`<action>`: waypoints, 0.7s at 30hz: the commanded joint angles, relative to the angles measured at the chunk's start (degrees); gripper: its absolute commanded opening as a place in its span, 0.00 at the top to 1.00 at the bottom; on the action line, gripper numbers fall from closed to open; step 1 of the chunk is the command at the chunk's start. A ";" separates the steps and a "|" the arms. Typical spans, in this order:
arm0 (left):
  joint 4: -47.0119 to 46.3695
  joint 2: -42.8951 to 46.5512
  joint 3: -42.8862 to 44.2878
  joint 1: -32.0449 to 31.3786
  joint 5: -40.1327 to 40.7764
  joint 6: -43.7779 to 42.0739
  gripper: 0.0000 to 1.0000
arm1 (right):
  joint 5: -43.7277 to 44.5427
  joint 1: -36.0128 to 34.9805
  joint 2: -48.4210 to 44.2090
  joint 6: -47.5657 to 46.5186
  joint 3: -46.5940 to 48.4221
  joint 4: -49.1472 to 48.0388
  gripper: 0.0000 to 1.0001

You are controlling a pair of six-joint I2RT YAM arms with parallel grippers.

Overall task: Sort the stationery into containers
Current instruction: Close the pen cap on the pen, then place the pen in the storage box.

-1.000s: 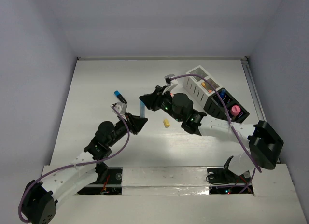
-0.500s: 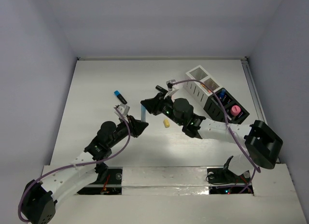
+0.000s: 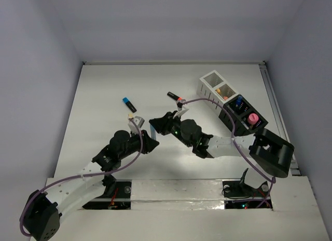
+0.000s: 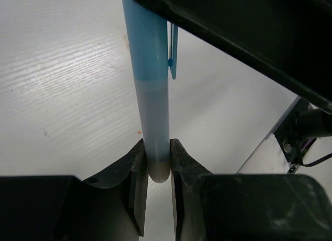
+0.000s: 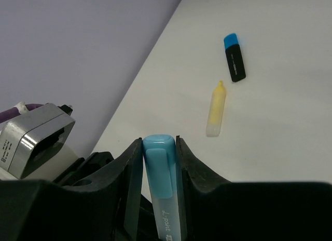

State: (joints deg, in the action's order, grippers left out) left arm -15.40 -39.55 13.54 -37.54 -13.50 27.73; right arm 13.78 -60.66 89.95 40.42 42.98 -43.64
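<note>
I am observing both grippers clamping the pale blue marker (image 4: 150, 85): left gripper (image 4: 155, 160) pinching its grey end, right gripper (image 5: 158, 147) its capped end, seemingly off the table (image 3: 104, 95), well apart from the containers (image 3: 206, 91).

The white table (image 3: 104, 85) carries a blue-capped black marker (image 3: 129, 104), an orange-capped black marker (image 3: 173, 97), a yellow marker (image 5: 216, 108) and the joined row of containers (image 3: 206, 91) at the far right.
</note>
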 commanded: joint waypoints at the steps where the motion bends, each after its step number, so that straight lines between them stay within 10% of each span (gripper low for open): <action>1: -26.00 2.11 11.15 1.77 10.16 -0.83 1.00 | -14.13 -7.80 4.62 5.10 -6.15 15.34 1.00; 14: -22.84 6.58 7.12 1.77 9.46 -0.13 0.99 | -0.59 1.75 -4.69 1.06 3.33 24.21 1.00; 21: -21.16 7.47 4.57 1.77 7.43 0.05 0.39 | 0.37 12.40 -6.01 -1.04 11.06 23.42 1.00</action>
State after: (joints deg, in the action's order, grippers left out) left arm -28.29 -32.86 16.14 -35.92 -7.46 27.83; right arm 15.03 -51.66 84.79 41.65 49.95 -25.10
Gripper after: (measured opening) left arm 0.574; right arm 0.328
